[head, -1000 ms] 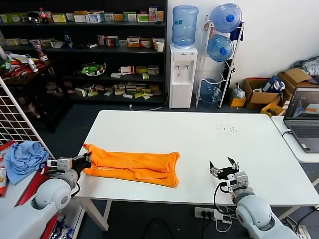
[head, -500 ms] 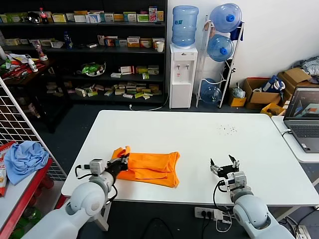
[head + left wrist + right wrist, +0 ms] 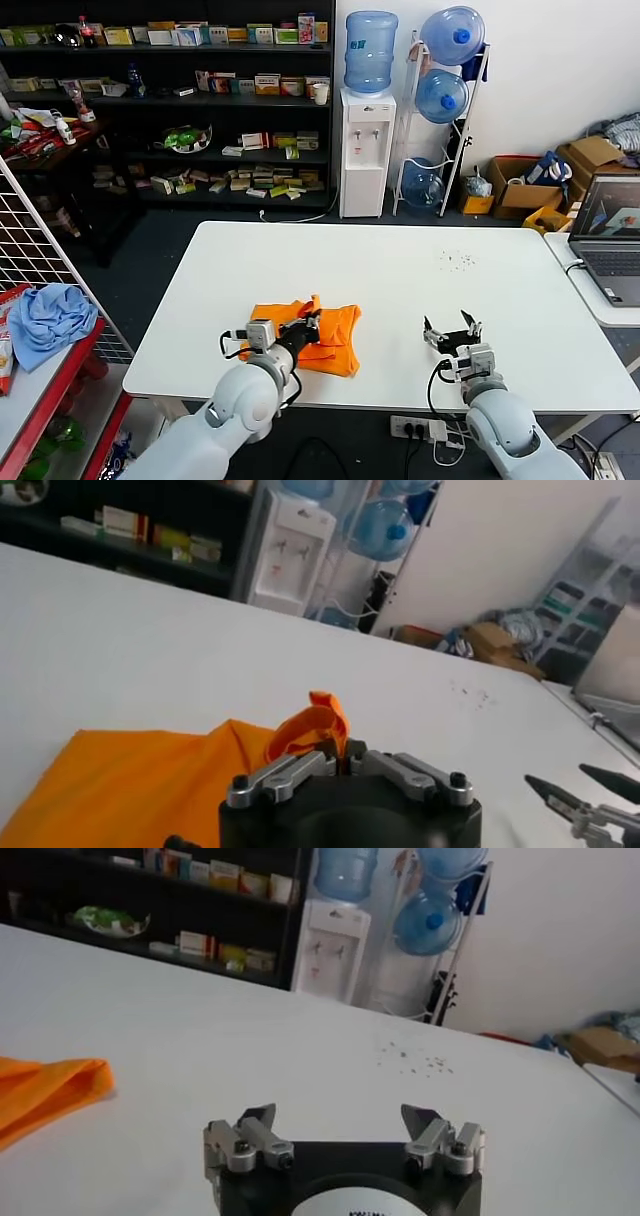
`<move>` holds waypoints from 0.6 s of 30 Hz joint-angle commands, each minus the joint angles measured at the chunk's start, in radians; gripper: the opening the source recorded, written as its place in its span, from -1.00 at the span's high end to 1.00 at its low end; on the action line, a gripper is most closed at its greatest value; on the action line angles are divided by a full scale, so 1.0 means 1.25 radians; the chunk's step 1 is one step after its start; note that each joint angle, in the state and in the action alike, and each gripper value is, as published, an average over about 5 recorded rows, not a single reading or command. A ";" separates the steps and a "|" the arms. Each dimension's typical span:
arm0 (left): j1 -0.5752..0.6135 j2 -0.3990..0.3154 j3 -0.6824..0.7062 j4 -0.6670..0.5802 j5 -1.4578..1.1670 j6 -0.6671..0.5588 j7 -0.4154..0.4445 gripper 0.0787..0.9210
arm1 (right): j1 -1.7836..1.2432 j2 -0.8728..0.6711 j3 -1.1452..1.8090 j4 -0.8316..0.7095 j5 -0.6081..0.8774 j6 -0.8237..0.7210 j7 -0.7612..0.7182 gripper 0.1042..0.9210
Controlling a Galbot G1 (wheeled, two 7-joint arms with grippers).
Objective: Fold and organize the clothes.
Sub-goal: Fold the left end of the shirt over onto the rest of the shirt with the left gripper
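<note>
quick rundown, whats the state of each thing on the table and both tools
orange T-shirt: lying on the table, partly folded, one end lifted
left tool: shut on the T-shirt's raised end
right tool: open, empty, apart from the shirt
laptop: lid open, on the side table

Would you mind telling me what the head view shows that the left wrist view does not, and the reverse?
Head view only: the light blue cloth on the red rack, the laptop, and the whole folded orange T-shirt.
Left wrist view only: a close-up of the left end effector shut on a raised pinch of shirt fabric.
Both: the white table, the water dispenser, and the open right end effector.
</note>
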 commanded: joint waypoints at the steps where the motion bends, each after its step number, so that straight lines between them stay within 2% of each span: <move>1: -0.019 -0.108 0.066 0.071 0.063 -0.013 0.034 0.89 | 0.003 0.002 0.002 -0.006 -0.001 0.002 -0.002 -0.76; 4: -0.017 -0.112 0.070 0.076 0.064 -0.052 0.055 0.88 | 0.004 0.001 0.002 -0.005 0.000 0.002 -0.002 -0.76; 7: -0.015 -0.123 0.069 0.079 0.063 -0.118 0.072 0.78 | 0.006 0.004 0.001 -0.005 0.001 0.001 -0.002 -0.76; 13: -0.008 -0.129 0.051 0.082 0.062 -0.207 0.081 0.37 | 0.007 0.010 -0.004 -0.004 -0.001 0.002 -0.002 -0.76; 16: 0.002 -0.096 0.033 0.068 0.067 -0.224 0.083 0.16 | 0.007 0.009 -0.005 -0.002 -0.001 0.003 -0.003 -0.76; 18: 0.010 -0.053 0.015 0.056 0.077 -0.218 0.087 0.02 | 0.007 0.005 -0.005 0.000 0.000 0.003 -0.003 -0.76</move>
